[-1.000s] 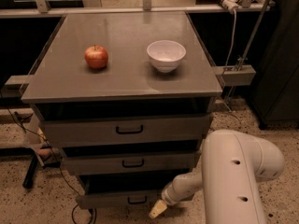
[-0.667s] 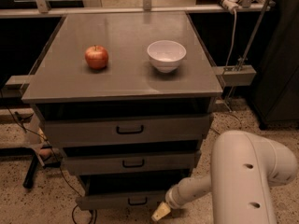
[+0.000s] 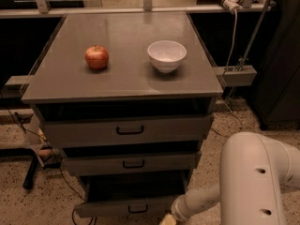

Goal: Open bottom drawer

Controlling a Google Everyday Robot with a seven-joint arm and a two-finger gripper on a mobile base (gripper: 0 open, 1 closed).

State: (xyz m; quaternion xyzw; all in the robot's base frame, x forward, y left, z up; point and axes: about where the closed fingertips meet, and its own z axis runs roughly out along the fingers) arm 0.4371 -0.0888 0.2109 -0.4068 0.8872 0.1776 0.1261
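Note:
The bottom drawer (image 3: pixel 112 208) is the lowest and narrowest grey drawer of the cabinet, with a small black loop handle (image 3: pixel 137 209). Its front stands out from the cabinet, with a dark gap above it. My gripper (image 3: pixel 166 219) is at the bottom edge of the camera view, just right of the handle and close to the drawer's front. It is mostly cut off by the frame edge. My white arm (image 3: pixel 255 182) fills the lower right corner.
The middle drawer (image 3: pixel 133 163) and the top drawer (image 3: pixel 129 130) sit above it. A red apple (image 3: pixel 96 57) and a white bowl (image 3: pixel 166 55) stand on the cabinet top (image 3: pixel 126 78). Cables and a black stand leg (image 3: pixel 33 170) lie on the speckled floor at the left.
My gripper has slid a little down and to the right, toward the frame's bottom edge. The bottom drawer's front sits slightly lower and nearer than before.

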